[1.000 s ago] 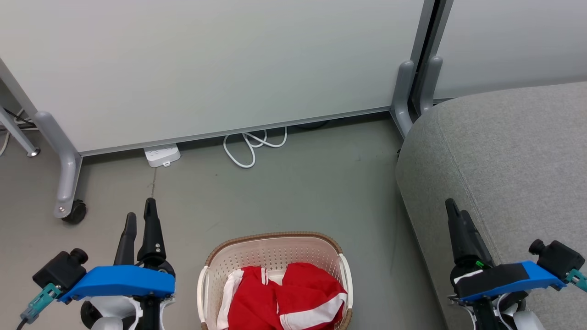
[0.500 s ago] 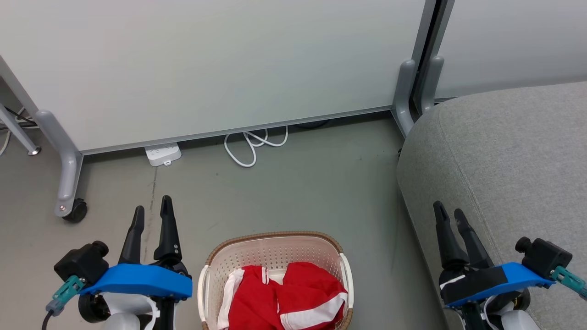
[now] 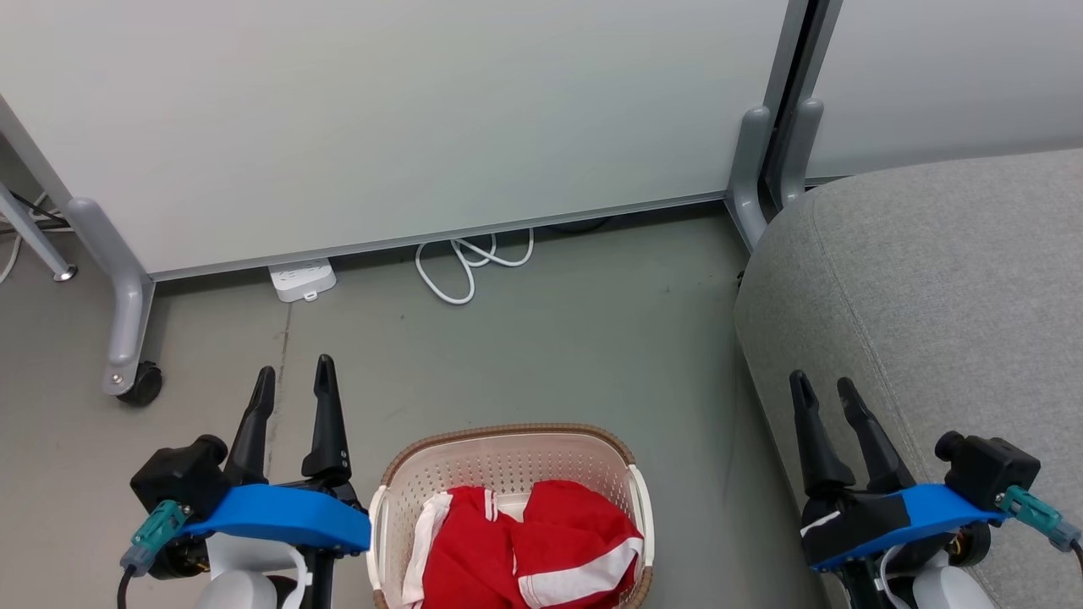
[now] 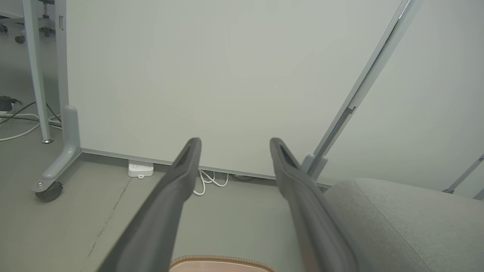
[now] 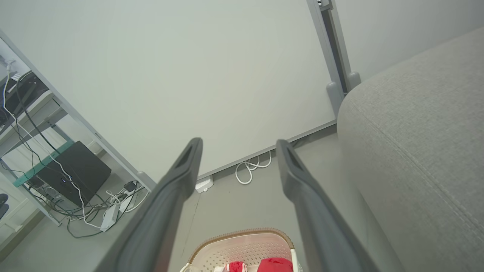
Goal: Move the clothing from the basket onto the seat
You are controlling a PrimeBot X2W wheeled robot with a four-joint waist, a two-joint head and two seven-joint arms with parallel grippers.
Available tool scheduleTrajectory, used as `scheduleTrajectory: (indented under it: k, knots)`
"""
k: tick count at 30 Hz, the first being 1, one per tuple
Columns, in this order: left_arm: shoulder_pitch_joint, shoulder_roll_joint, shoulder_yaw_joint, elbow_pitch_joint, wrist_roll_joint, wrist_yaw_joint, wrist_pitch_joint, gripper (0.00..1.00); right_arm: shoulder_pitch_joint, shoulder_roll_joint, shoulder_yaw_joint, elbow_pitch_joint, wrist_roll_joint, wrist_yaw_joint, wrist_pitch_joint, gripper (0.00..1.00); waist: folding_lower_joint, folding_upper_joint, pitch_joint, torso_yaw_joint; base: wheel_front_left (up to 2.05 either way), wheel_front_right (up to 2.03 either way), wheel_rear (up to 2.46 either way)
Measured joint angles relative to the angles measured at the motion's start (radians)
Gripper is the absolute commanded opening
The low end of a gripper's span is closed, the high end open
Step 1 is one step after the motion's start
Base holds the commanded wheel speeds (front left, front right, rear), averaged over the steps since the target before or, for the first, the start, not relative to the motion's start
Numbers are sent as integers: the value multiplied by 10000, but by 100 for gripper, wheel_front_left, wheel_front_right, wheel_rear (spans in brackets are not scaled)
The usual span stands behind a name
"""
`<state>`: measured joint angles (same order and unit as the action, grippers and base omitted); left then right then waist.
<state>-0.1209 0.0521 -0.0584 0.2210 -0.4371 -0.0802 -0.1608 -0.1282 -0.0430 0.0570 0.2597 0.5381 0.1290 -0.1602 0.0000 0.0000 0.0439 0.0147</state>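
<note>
The red, white-striped clothing (image 3: 525, 550) lay bunched inside the basket (image 3: 508, 457), which stood on the floor (image 3: 550, 355) near the seat (image 3: 931, 279). The left tool (image 3: 295, 366) hovered left of the basket and the right tool (image 3: 820, 380) over the seat's near edge. Each had its fingers spread apart and held nothing.

A pale partition panel (image 3: 381, 127) is spanning the upper frame above a grey floor (image 3: 541, 355). A white power strip (image 3: 301, 280) and a looped white cable (image 3: 468, 256) are lying along its base, centre-left. A black caster (image 3: 141, 386) is resting at the left.
</note>
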Motion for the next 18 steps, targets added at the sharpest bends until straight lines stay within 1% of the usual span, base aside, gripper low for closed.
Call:
scheduleTrajectory:
  k: [18]
  knots:
    - [-113,35,-242,44,1662,4,-405,100,-122,-10,42,219,-1655,2,-408,100,0,0,108,52,0,0,0]
